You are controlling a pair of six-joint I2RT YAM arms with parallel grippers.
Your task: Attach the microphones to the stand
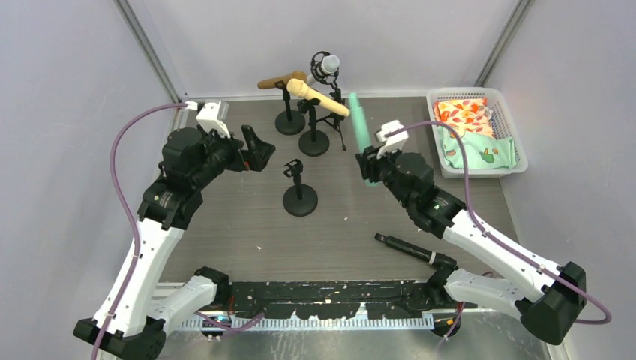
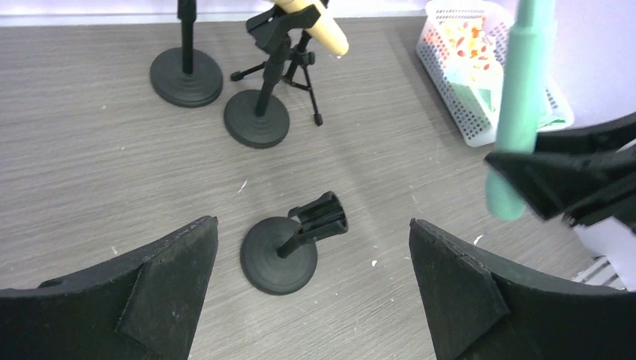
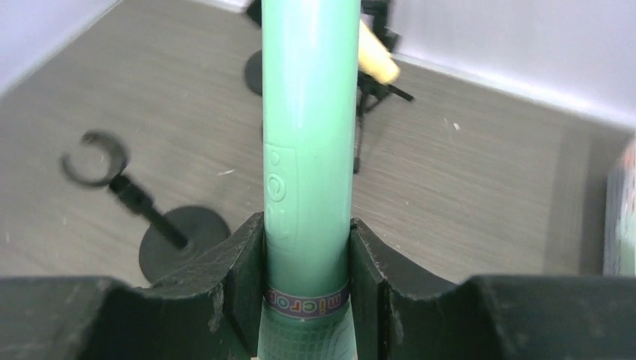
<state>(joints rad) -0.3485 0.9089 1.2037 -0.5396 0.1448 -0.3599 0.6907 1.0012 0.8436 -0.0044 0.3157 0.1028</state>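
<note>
Grey wood-grain table [image 1: 247,240], enclosed at the far side and both flanks by plain pale walls [image 1: 315,37]. A white mesh basket [image 1: 504,116] holding patterned cloth items sits at the far right corner.

At far centre stand three occupied holders. The left one carries the gold microphone [image 1: 279,80]. The middle round-based one carries the cream-yellow microphone [image 1: 319,97], lying tilted in its clip. A small tripod [image 1: 341,129] carries the white microphone [image 1: 328,66] at a tilt. Nearer, about mid-table, is an empty stand [image 1: 300,191] with a round base and an open clip at its top. The black microphone [image 1: 405,249] lies flat on the table at near right, apart from every stand.

The right gripper [image 3: 307,251] is clamped on the teal microphone [image 1: 360,131], one finger pressed to each side of the barrel, just above the printed band next to the mesh head. The barrel runs away from the gripper toward the far side. It is held clear of the table, to the right of the empty stand and touching none of the holders.

The left gripper [image 1: 259,150] hangs over the left part of the table with its jaws spread fully apart, grasping nothing. In its wrist view the empty stand shows between the two fingers [image 2: 172,285], untouched.
</note>
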